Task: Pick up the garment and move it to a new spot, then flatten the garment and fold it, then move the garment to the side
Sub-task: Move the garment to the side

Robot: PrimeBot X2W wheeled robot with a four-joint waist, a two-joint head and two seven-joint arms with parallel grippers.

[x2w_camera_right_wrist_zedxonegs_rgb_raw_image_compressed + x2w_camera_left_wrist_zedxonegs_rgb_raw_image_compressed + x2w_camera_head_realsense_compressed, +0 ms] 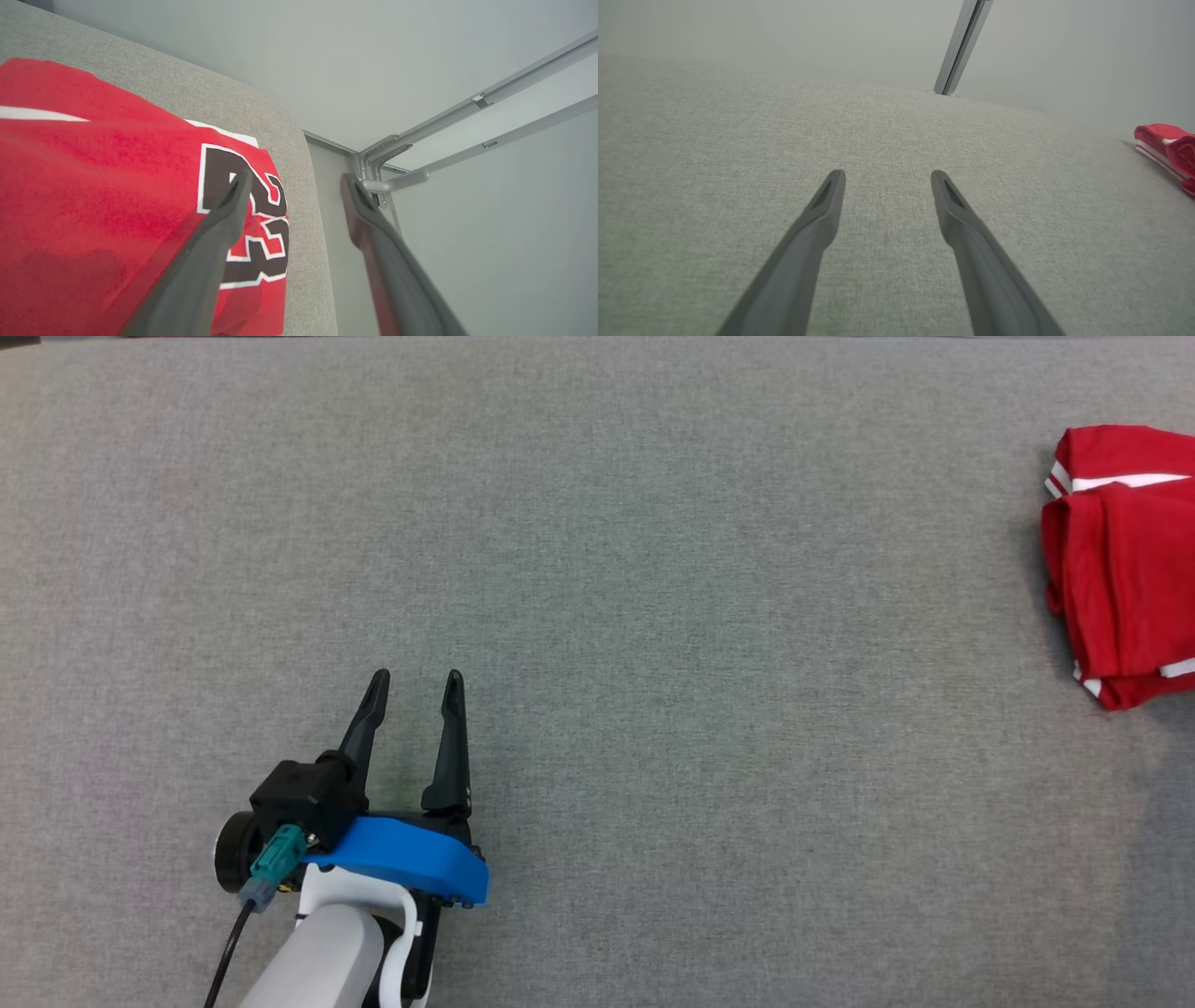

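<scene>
The garment (1125,569) is a red jersey with white stripes, lying folded at the far right edge of the grey table in the head view. In the right wrist view the garment (93,196) shows a black number edged in white. My right gripper (292,182) hangs open just above its corner near the table's edge, with nothing between the fingers. My left gripper (414,686) stands open over bare cloth at the lower left, far from the garment. The left wrist view shows the garment (1167,154) at the far right beyond my left gripper (887,179).
The grey fabric table (653,616) spreads wide between my left gripper and the garment. Past the table's edge in the right wrist view stand a pale wall and a metal frame (397,163). A metal post (964,44) rises behind the table.
</scene>
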